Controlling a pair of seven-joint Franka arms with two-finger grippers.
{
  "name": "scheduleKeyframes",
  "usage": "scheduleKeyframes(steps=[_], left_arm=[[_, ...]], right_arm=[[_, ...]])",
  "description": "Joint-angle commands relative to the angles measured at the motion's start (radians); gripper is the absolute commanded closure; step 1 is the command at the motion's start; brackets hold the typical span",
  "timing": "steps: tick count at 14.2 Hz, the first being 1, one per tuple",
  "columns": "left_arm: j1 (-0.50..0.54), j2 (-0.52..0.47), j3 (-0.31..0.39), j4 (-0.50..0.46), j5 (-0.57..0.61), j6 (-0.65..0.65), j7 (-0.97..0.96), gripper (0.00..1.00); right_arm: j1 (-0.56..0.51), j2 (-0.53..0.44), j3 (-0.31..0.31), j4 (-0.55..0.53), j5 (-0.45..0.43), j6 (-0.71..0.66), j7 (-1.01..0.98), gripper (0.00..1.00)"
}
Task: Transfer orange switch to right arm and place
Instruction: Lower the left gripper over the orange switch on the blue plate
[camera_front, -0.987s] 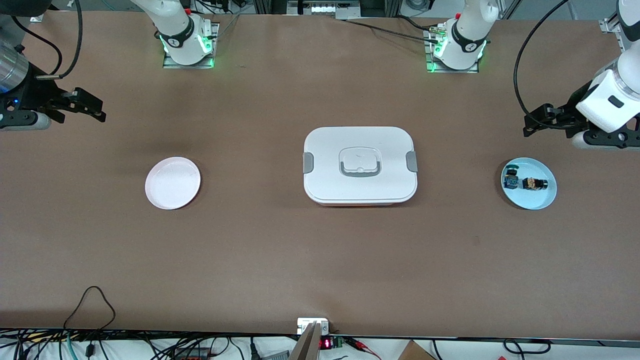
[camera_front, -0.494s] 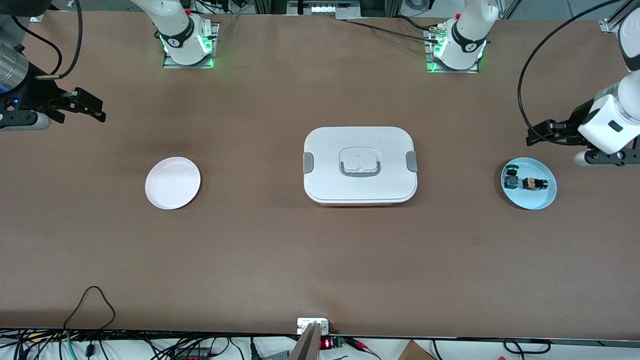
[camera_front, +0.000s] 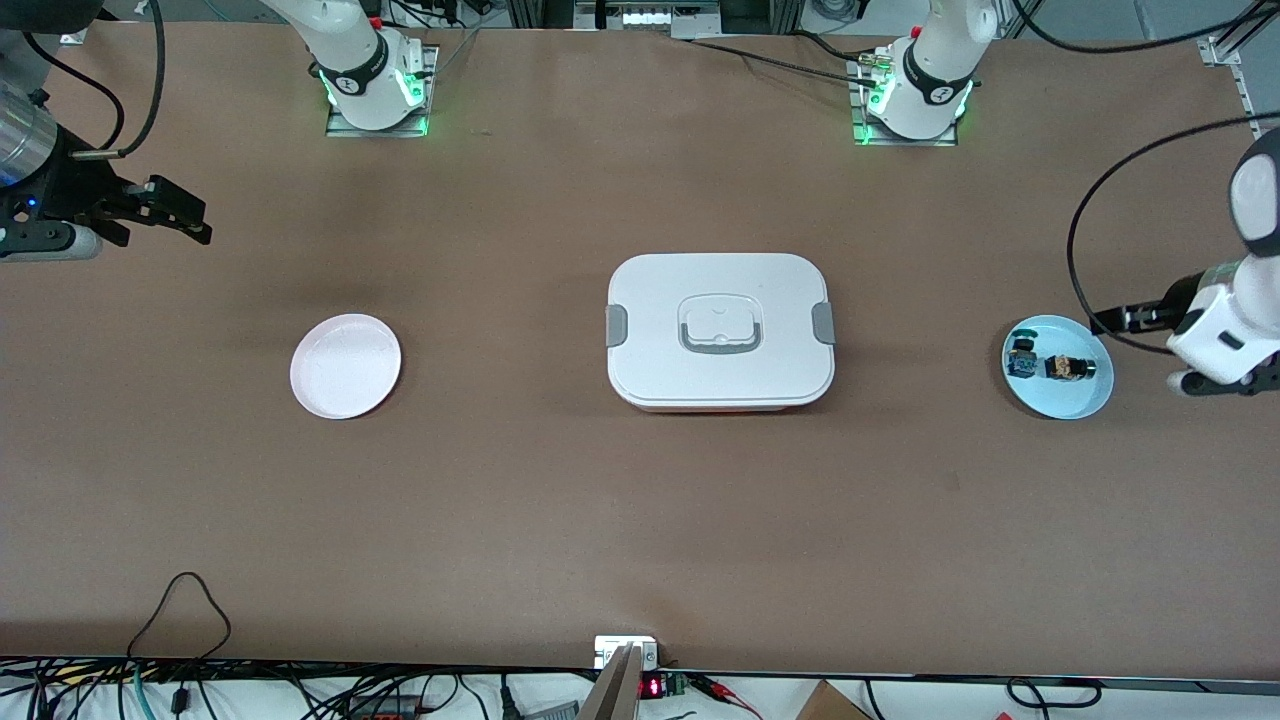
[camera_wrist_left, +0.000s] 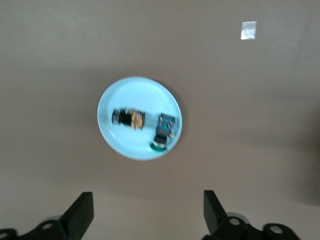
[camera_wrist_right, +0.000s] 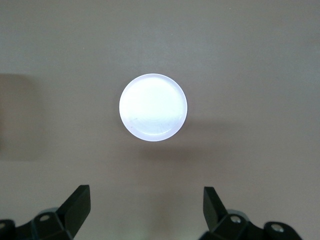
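We see the orange switch (camera_front: 1072, 368) lying on its side in the pale blue plate (camera_front: 1075, 405), toward the left arm's end of the table. A second small switch with a blue-green body (camera_front: 1021, 357) lies just beside it in the same plate, on the side toward the table's middle. In the left wrist view both show as blurred shapes, the orange switch (camera_wrist_left: 129, 118) and the blue-green one (camera_wrist_left: 164, 131), apart from each other on the plate (camera_wrist_left: 120, 97).

The left gripper (camera_front: 1120, 319) hangs in the air just beside the plate's rim at the left arm's end of the table; its fingers (camera_wrist_left: 80, 212) stand spread wide and pinch nothing.

The right gripper (camera_front: 170, 212) waits over bare table at the right arm's end, well apart from the white plate (camera_front: 345, 365). Its fingers (camera_wrist_right: 77, 205) are also spread and hold nothing.

Between the two plates, at the middle of the table, sits a white lidded box (camera_front: 720, 330) with grey clasps at its two ends and a handle on its lid
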Motion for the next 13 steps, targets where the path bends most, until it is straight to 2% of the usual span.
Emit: scheduleKeyframes(steps=[1,4,6,9,13], left_arm=[[0.065,0.039,-0.008,-0.073,0.02,0.165,0.13,0.05],[0.116,0.041,-0.008,-0.21,0.019,0.388,0.19,0.06],[0.146,0.079,-0.01,-0.25,0.019,0.509,0.238,0.06],[0.194,0.125,-0.018,-0.269,0.014,0.559,0.281,0.07],[0.194,0.149,-0.019,-0.312,0.011,0.617,0.282,0.09]], right_arm=[[-0.01,0.01,0.005,0.021,-0.002,-0.012,-0.014,0.0],[-0.01,0.01,0.005,0.021,-0.002,-0.012,-0.014,0.0],[-0.01,0.01,0.005,0.021,-0.002,-0.012,-0.012,0.0],[-0.01,0.01,0.005,0.021,-0.002,-0.012,-0.011,0.0],[-0.011,0.01,0.005,0.021,-0.002,-0.012,-0.011,0.0]])
